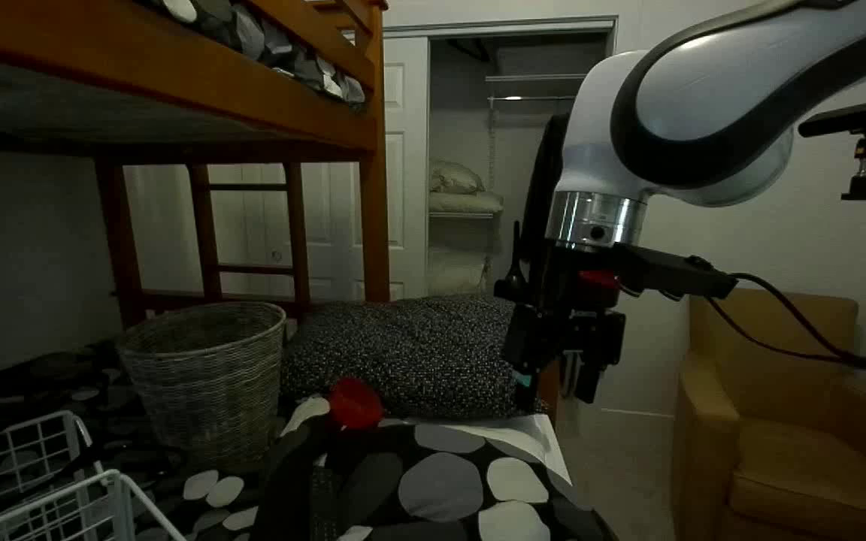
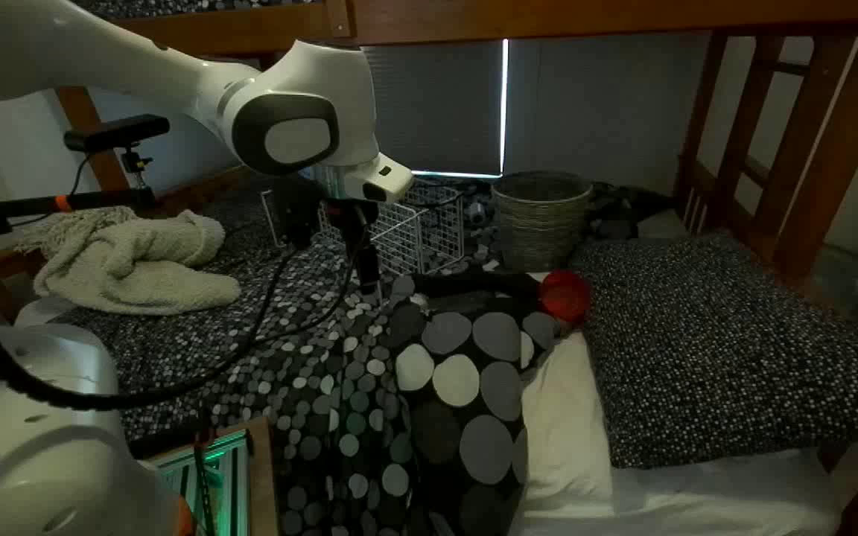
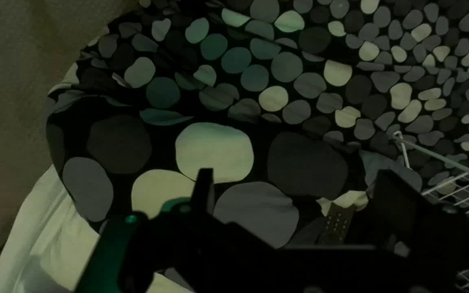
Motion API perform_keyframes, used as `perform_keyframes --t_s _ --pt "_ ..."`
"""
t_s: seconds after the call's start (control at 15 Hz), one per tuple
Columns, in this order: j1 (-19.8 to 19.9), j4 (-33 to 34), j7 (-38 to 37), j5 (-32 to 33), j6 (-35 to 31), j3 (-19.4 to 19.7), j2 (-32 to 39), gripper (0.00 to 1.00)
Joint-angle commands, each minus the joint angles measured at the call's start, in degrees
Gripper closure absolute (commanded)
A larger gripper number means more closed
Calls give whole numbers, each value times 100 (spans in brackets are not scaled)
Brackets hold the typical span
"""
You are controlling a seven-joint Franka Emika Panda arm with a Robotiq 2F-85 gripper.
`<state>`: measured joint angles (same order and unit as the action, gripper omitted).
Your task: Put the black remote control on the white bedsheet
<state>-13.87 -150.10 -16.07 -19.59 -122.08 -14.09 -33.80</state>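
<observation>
The black remote control (image 3: 339,223) lies on the dark spotted cover (image 3: 255,211) in the wrist view. Its rows of small buttons show; its lower end is hidden behind the gripper. I cannot make it out surely in the exterior views. My gripper (image 3: 293,174) is open, with nothing between its fingers, above the spotted cover. The remote shows near its right finger. The gripper hangs above the bed in an exterior view (image 1: 557,385). The white bedsheet (image 2: 567,439) shows between the spotted cover and the grey speckled pillow (image 2: 727,357). It also shows at the lower left of the wrist view (image 3: 51,236).
A wicker basket (image 1: 207,383), white wire baskets (image 2: 399,238) and a red round object (image 2: 564,296) stand or lie on the bed. A cream blanket (image 2: 138,260) lies near the arm's base. The upper bunk (image 1: 200,83) overhangs. A tan armchair (image 1: 779,421) stands beside the bed.
</observation>
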Motion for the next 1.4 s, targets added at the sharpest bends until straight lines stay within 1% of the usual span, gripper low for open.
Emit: perform_keyframes --t_s 0.0,0.33,0.4,0.47,0.53,0.6,0.67,0.73,0.8,0.87,0.93,1.0,1.07,1.2,1.27,1.33 --pt "0 8 -1 5 14 4 3 0" --pt "0 8 -1 5 14 4 22 0" --pt "38 17 -64 48 -77 -33 10 0" --pt "239 124 -439 226 -315 -182 94 0" --pt "478 381 -858 520 -405 -348 373 0" --pt "650 658 -980 747 -856 -427 738 0" --pt "869 954 -1233 1051 -1107 -535 1127 0" --pt "999 1207 -1369 1273 -1330 -577 1436 0" --pt "1034 1430 -1424 1365 -1531 -577 1746 0" --pt "999 1665 -1386 1323 -1722 -509 2074 0" --pt "1089 1925 -1221 1197 -1843 -579 2442 0" --pt "1061 2211 -1086 1139 -1849 -554 2809 0" --pt "811 2496 -989 1165 -1833 -341 3183 0" --pt "597 3054 -681 970 -1912 -301 3955 0" --pt "468 3370 -361 737 -1953 -309 4336 0" --pt "373 3667 -74 569 -2154 -344 4707 0"
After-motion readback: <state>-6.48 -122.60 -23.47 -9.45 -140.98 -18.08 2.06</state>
